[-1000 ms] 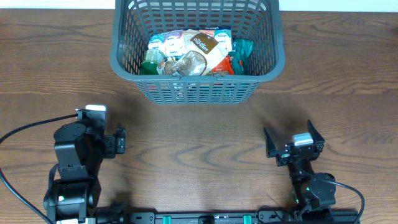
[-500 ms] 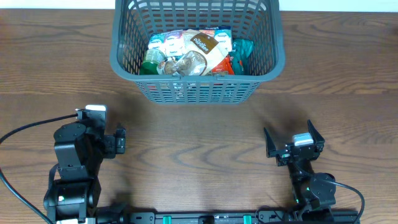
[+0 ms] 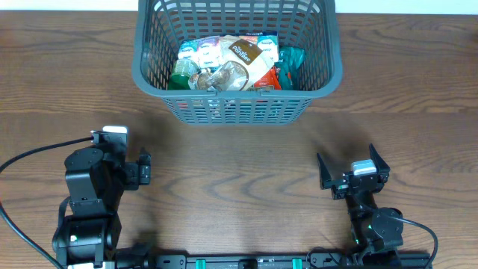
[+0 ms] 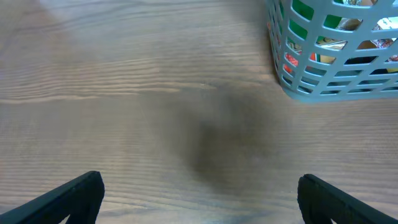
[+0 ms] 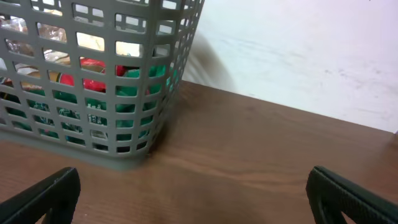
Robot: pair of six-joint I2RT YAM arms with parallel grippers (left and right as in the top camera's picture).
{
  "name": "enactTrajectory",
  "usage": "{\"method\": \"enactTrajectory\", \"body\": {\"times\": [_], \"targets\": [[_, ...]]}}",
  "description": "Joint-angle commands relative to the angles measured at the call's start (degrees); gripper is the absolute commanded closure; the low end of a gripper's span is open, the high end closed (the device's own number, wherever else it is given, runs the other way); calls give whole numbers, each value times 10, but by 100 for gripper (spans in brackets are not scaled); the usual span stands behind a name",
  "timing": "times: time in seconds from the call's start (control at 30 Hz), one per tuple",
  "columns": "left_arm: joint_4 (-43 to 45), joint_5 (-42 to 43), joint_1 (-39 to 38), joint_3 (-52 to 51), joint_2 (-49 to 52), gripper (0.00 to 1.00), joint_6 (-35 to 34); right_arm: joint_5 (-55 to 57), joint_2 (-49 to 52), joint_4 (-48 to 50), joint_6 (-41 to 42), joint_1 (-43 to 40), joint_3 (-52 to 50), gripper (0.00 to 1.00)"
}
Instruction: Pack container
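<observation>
The dark grey mesh container (image 3: 236, 112) stands at the back middle of the table with several snack packets (image 3: 237, 63) piled on its floor. It also shows in the left wrist view (image 4: 336, 87) at the upper right and in the right wrist view (image 5: 93, 140) at the left. My left gripper (image 3: 146, 167) is open and empty at the front left, over bare wood (image 4: 200, 194). My right gripper (image 3: 352, 169) is open and empty at the front right, well short of the container (image 5: 194, 198).
The brown wooden table (image 3: 239, 172) lies between both arms and the container. A black cable (image 3: 30, 157) runs from the left arm to the left edge. A white wall (image 5: 298, 50) stands behind the table in the right wrist view.
</observation>
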Motion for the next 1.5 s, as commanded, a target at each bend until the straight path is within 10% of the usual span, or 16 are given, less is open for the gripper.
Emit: {"method": "enactTrajectory", "body": {"times": [0.0, 0.67, 1.03, 1.47], "targets": [[2, 3, -1, 2, 1, 1, 8, -6, -6, -2, -8, -3, -1, 1], [-24, -2, -1, 2, -12, 2, 3, -6, -6, -2, -8, -3, -1, 1], [-87, 113, -33, -86, -240, 1, -29, -6, -6, -2, -8, -3, -1, 1], [347, 114, -38, -326, -378, 2, -27, -6, -6, -3, -8, -3, -1, 1]]}}
